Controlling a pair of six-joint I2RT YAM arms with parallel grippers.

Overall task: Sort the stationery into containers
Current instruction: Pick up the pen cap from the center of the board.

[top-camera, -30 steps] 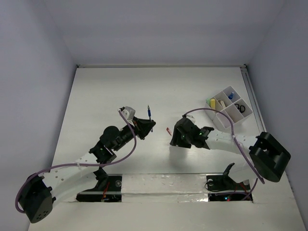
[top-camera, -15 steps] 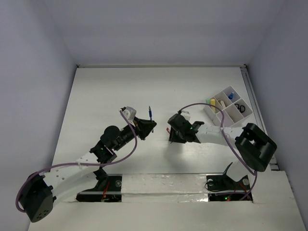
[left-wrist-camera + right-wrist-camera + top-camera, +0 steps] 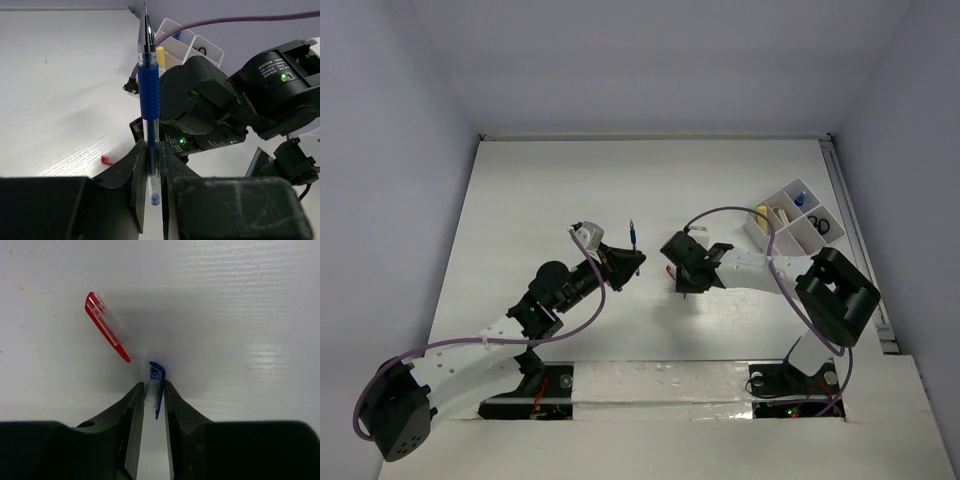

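Two things are held at once over the white table (image 3: 520, 200). Our left gripper (image 3: 151, 165) squeezes the blue pen (image 3: 149, 95) low on its clear end, and the pen stands straight up with its tip at the top. Our right gripper (image 3: 152, 395) is nearly closed. Its fingers pinch a small blue cap (image 3: 155, 382) down by the table top, but we cannot tell if the cap touches the table. A red cap (image 3: 106, 326) lies just beside it, not touching.

From above we see the white tray (image 3: 782, 250) at the right side of the table, well apart from both grippers. In its boxes sit a yellow marker (image 3: 761, 212), a blue bit (image 3: 799, 199) and black scissors (image 3: 823, 226).
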